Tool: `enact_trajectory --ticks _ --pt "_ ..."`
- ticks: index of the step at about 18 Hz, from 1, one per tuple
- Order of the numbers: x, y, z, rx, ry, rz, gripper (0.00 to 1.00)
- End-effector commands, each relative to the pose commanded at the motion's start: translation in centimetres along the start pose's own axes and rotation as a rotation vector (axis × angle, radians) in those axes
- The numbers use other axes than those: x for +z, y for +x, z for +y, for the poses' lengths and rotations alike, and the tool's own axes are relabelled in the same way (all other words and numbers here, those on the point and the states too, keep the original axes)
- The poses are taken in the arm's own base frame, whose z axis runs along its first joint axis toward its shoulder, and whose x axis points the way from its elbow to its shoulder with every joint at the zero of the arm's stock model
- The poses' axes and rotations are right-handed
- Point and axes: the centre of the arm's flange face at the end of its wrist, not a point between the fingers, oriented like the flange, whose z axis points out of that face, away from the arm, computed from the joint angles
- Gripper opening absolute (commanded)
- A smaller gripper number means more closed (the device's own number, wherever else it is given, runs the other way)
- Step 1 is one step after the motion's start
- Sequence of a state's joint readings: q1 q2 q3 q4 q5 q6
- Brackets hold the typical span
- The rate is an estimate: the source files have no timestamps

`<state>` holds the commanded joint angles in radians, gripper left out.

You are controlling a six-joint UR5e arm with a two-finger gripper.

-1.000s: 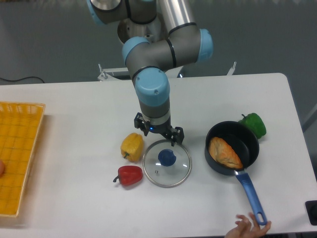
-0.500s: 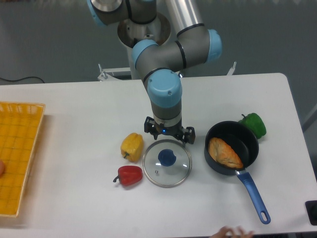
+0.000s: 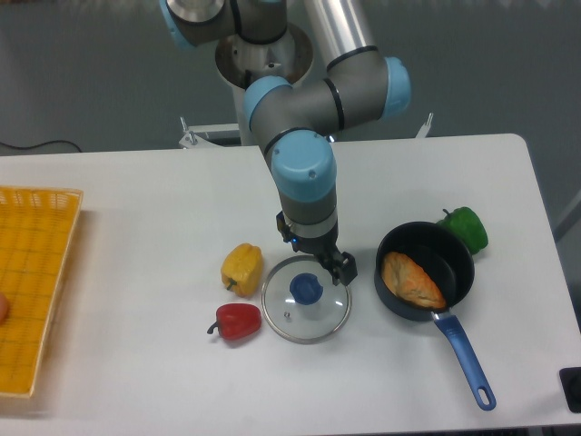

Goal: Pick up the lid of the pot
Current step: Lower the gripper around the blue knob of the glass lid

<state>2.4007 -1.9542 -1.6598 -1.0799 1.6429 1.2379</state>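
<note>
Fingers wide apart, w/ nothing held; pt of lid rim hidden.

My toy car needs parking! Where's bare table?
Between the orange crate and the red pepper, and between the pot lid and the blue handle. Crowded around the lid: yellow thing and black pan beside it, gripper above.

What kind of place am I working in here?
Probably a robotics lab or test bench made up as a kitchen: a robot arm over a white tabletop, with a frying pan and a pot lid laid out.
</note>
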Motion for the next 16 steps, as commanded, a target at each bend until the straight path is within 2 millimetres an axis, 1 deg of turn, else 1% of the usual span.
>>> enact_trajectory --ticks 2,4,5,7,11,16 --pt "0.5 -0.5 -0.4 0.018 0.004 -0.003 1.0" --pt "1.9 -1.4 -1.0 0.045 0.013 -0.031 1.0" --pt "2.4 -1.3 -1.7 0.052 0.016 -0.038 1.0" --pt "3.1 -1.5 -2.1 0.056 0.017 -0.036 1.0" --pt "3.5 -1.4 -2.2 0.055 0.016 -0.028 1.0" --pt "4.0 -0.5 -1.9 0.048 0.008 -0.012 1.0"
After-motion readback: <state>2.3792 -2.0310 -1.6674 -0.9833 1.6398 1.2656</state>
